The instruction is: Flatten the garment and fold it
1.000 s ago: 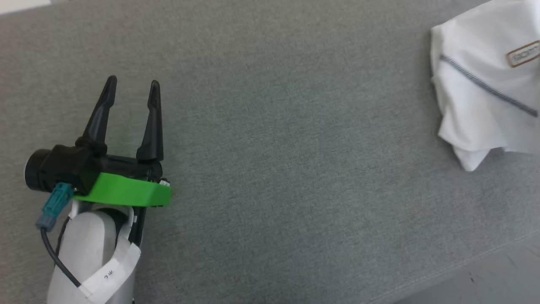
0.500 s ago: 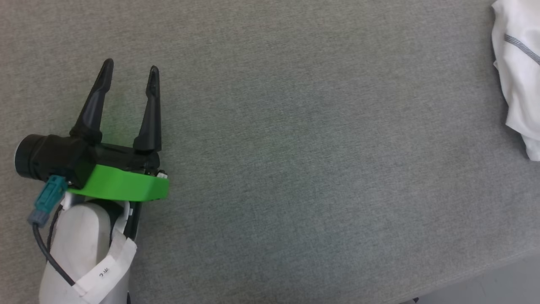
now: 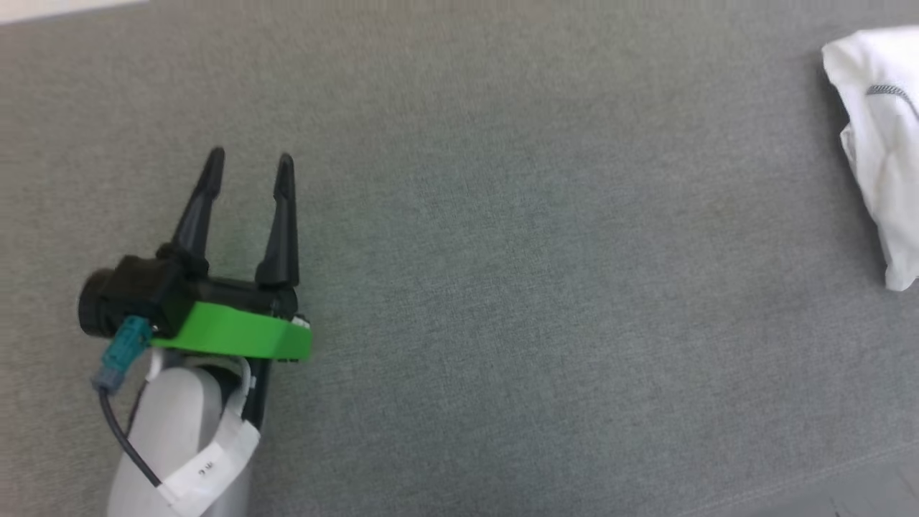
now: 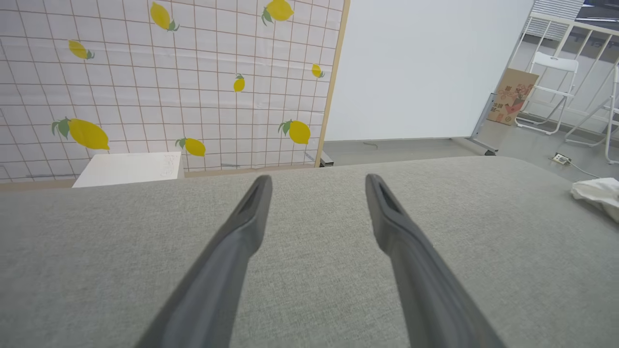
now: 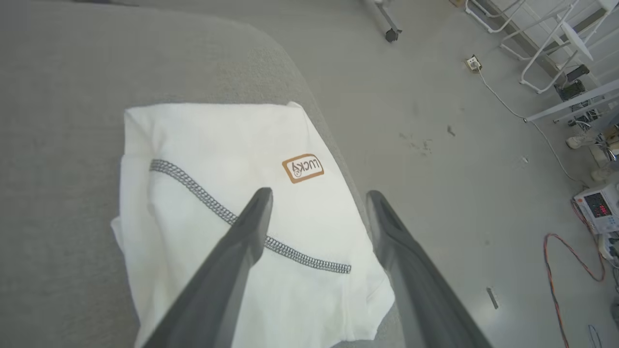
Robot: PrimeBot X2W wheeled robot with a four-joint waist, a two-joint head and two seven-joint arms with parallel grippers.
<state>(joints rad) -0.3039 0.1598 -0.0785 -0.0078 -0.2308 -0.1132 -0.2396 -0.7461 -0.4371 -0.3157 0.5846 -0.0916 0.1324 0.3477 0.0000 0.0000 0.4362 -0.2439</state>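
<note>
Since the grey fabric-covered counter (image 3: 546,287) takes up most of what I see from the head, I start there: it is broad and bare through the middle, with one rounded corner dropping to the floor (image 5: 435,145). The garment (image 5: 217,145) lies at that corner, far over on my right side, as a compact white bundle of several layers, its outer edge right at the counter's rim. I judge it light, limp and prone to sliding; lifted by one layer it would unfold and sag, so I would pinch through the full stack at a folded edge, on the side away from the drop.

The left gripper (image 3: 250,156) hovers low over bare counter, well apart from the cloth, jaws apart and empty. The right gripper (image 5: 319,192) is above the bundle, jaws apart with nothing between them. A dark grey line of stitching (image 5: 186,182) crosses the top layer, and a small brown-edged patch (image 5: 302,168) sits near the outer side.

Hard to judge: the head view cuts the garment at the frame's right edge, the under layers and any tucked sleeves are hidden, and I cannot tell how high the right jaws stand above the cloth
</note>
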